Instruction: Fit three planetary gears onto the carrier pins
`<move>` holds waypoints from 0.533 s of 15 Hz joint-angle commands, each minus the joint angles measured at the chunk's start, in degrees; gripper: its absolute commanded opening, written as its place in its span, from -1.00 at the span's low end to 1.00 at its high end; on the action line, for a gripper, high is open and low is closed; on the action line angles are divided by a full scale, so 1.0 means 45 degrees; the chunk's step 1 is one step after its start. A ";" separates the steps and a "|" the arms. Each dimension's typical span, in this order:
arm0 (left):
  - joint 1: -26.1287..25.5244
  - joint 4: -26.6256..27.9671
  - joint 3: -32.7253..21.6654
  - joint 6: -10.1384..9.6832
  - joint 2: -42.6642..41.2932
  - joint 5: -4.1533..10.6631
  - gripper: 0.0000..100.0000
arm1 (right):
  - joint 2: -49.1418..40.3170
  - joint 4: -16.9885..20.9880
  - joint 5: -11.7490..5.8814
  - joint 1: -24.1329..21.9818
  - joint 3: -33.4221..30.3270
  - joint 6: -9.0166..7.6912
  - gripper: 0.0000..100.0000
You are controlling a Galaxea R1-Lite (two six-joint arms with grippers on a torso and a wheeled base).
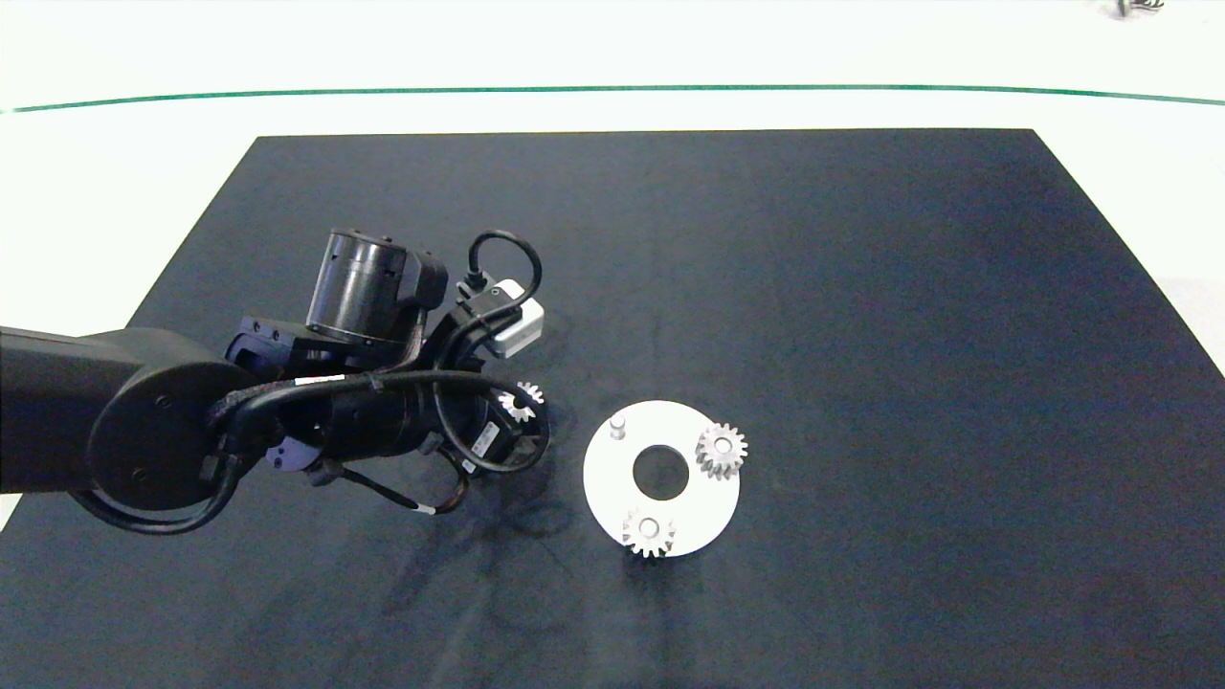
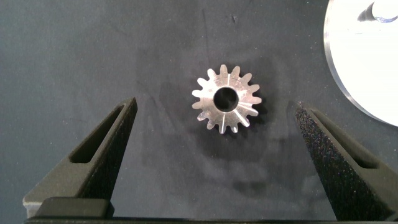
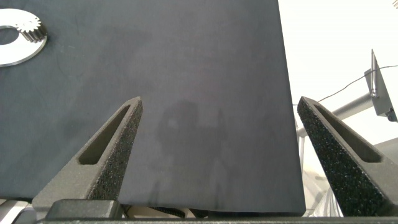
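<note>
Arm shell: left arm [image 1: 144,421] is matte black, with a broad round joint housing dotted with small screws.
Wrist motor: a dark, glossy cylinder [image 1: 356,282] with screws on its top rim.
Cables: black cables [image 1: 383,383] loop around the wrist.
Camera: small white block [image 1: 517,321].
Claw fingers: left claw [image 2: 217,155] and right claw [image 3: 217,155] have dark grey, grainy, wedge-shaped fingers with slotted sides.

two planetary gears [image 1: 721,451] on disc [image 1: 612,488] pins | third gear [image 2: 226,99] on mat [image 1: 861,287], left of disc
</note>
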 commanded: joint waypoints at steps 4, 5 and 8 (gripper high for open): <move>0.0011 -0.0013 -0.0090 -0.0029 0.0211 -0.0039 1.00 | -0.0001 0.0048 -0.0024 0.0004 -0.0019 -0.0140 1.00; -0.0048 -0.0033 -0.0129 -0.0049 0.0309 -0.0039 1.00 | -0.0001 0.0048 -0.0024 0.0004 -0.0019 -0.0140 1.00; -0.0067 -0.0072 -0.0227 -0.0068 0.0543 -0.0039 0.95 | -0.0001 0.0048 -0.0024 0.0023 -0.0039 -0.0140 1.00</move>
